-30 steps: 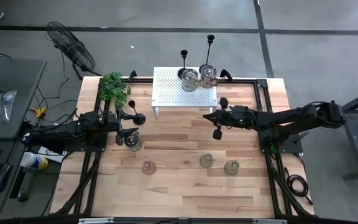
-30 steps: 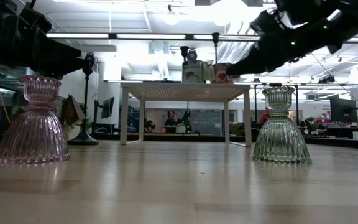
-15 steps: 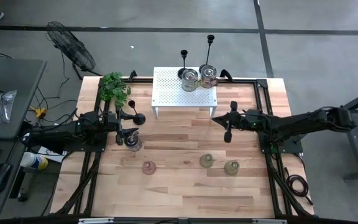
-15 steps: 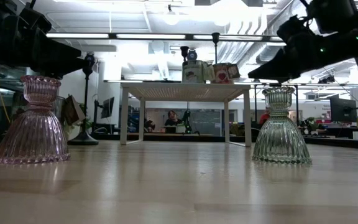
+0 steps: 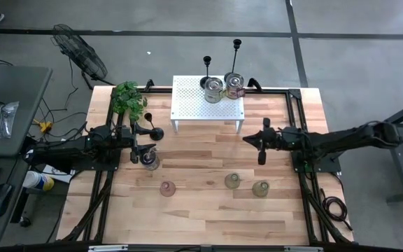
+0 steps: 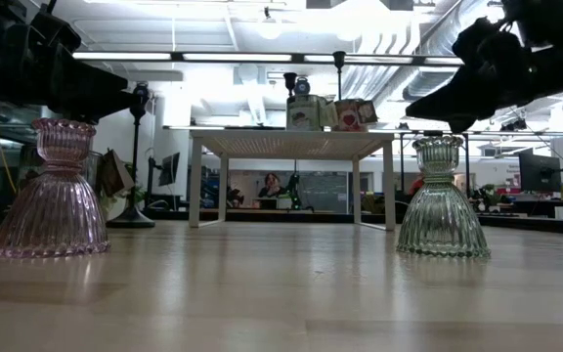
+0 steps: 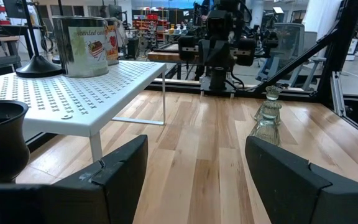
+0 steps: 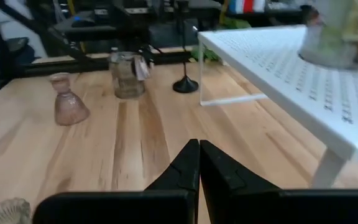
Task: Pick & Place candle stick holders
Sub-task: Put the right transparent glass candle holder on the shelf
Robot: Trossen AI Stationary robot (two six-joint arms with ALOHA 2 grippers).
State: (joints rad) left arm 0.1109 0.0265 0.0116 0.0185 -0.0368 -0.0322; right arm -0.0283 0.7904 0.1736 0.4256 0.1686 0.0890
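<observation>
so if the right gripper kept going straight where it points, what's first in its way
Likely the black candlestick by the left gripper; the right gripper, jaws shut, points roughly there, though depth is unclear.

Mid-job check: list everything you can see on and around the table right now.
White perforated shelf: one, white, far middle of the table.
Tins: three, metallic; two on the shelf, one beside the left gripper.
Black candlesticks: three, black; two at the shelf's far edge, one on the table by the left arm.
Glass holders: three; one pinkish, two greenish along the near middle.
Plant: one, green, far left corner.
Fan: one, black, on the floor.
Left gripper: open, left side.
Right gripper: shut, right of the shelf.
</observation>
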